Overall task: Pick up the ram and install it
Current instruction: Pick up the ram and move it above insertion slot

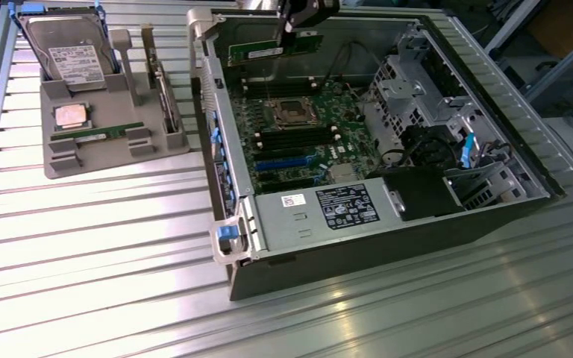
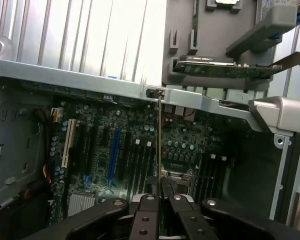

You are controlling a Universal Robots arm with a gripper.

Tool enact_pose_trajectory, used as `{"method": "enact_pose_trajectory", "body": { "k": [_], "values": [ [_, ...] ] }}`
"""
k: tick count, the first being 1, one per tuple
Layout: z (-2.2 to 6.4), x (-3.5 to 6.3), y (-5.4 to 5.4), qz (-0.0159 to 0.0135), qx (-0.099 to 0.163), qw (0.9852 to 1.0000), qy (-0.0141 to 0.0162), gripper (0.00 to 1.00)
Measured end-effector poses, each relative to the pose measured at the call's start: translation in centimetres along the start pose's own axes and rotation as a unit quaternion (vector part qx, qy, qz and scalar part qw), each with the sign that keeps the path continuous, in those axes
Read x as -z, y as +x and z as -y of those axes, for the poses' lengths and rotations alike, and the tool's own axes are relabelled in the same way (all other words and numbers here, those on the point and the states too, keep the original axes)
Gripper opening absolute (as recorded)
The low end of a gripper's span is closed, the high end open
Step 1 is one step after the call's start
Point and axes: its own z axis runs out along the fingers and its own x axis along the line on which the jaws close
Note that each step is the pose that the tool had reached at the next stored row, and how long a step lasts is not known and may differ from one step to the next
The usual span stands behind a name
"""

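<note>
The claw [image 2: 160, 197] is pressed together on the ram [image 2: 159, 145], pinching the stick between its two black fingers [image 2: 149, 206]. In the wrist view the ram is seen edge-on, as a thin line running straight out from between the fingertips toward the case wall. Beneath it lies the green motherboard [image 2: 120, 145] with its rows of long slots.

In the exterior view the claw [image 1: 292, 33] hangs over the far end of the open computer case [image 1: 297, 224]. The ram [image 1: 259, 52] shows there as a green strip held clear above the motherboard [image 1: 301, 138], just beyond the square processor socket [image 1: 292, 112] and not seated in any slot.

Well apart, toward the exterior view's left, a grey tray [image 1: 63, 160] sits on the ribbed metal desk [image 1: 117, 246]. It carries a second green stick [image 1: 98, 135] standing on its long edge, a silver processor chip [image 1: 71, 115], a hard drive [image 1: 68, 52] and an upright card with a metal bracket [image 1: 165, 93].
</note>
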Motion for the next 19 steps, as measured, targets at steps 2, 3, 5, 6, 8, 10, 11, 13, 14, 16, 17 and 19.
{"method": "enact_pose_trajectory", "body": {
  "k": [2,3,5,6,8,10,11,13,14,16,17,19],
  "values": [
    [0.42,0.02,0.1,0.0,0.0,1.0,0.0,0.13],
    [0.63,0.03,0.1,0.0,0.0,1.0,0.0,0.13],
    [1.17,0.06,0.2,0.0,0.0,1.0,0.0,0.13],
    [1.43,0.07,0.2,0.0,0.0,1.0,0.0,0.13],
    [1.87,0.09,0.3,0.0,0.0,1.0,0.0,0.13],
    [2.24,0.11,0.4,0.0,0.0,1.0,0.0,0.13],
    [2.41,0.12,0.4,0.0,0.0,1.0,0.0,0.13],
    [2.84,0.13,0.5,0.0,0.0,1.0,0.0,0.13],
    [3.1,0.15,0.5,0.0,0.0,1.0,0.0,0.13],
    [3.65,0.17,0.6,0.0001,0.0,1.0,0.0001,0.13],
    [3.9,0.19,0.7,0.0,0.0,1.0,0.0,0.13],
    [4.27,0.21,0.7,0.0,0.0,1.0,0.0,0.13]
  ]
}}
